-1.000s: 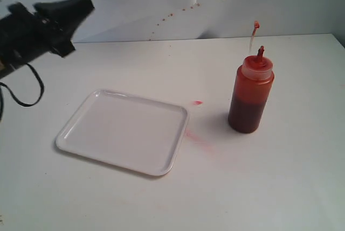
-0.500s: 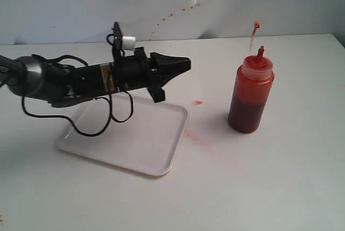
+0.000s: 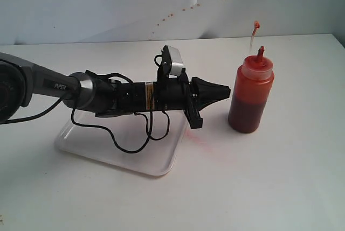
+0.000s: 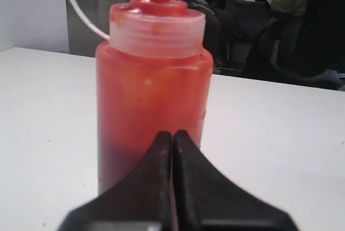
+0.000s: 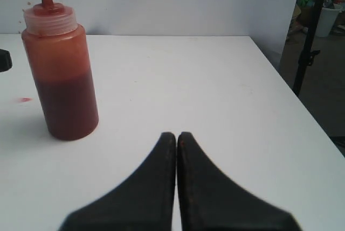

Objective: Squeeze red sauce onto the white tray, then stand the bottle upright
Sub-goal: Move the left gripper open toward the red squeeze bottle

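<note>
The bottle (image 3: 250,93) stands upright on the white table, right of the white tray (image 3: 156,163). Its nozzle is red-stained and the thin tethered tip cap (image 3: 254,32) sticks up behind it. My left gripper (image 3: 229,91) is shut and empty, its tip pointing at the bottle's side, a small gap short of it. In the left wrist view the bottle (image 4: 153,85) stands large left of centre just beyond my left gripper (image 4: 172,134). My right gripper (image 5: 176,134) is shut with nothing in it, some way from the bottle (image 5: 62,72). No red sauce shows on the part of the tray I can see; my left arm covers much of it.
A faint pink smear (image 3: 200,140) lies on the table by the tray's right edge. A pink speck (image 5: 24,99) sits on the table beside the bottle. Small red splatters (image 3: 178,11) mark the back wall. The table's right edge (image 5: 294,102) drops off toward the room.
My left arm has swung in from the far left, across the tray, and its shut gripper now points at the bottle's side. The bottle and tray have not moved.
</note>
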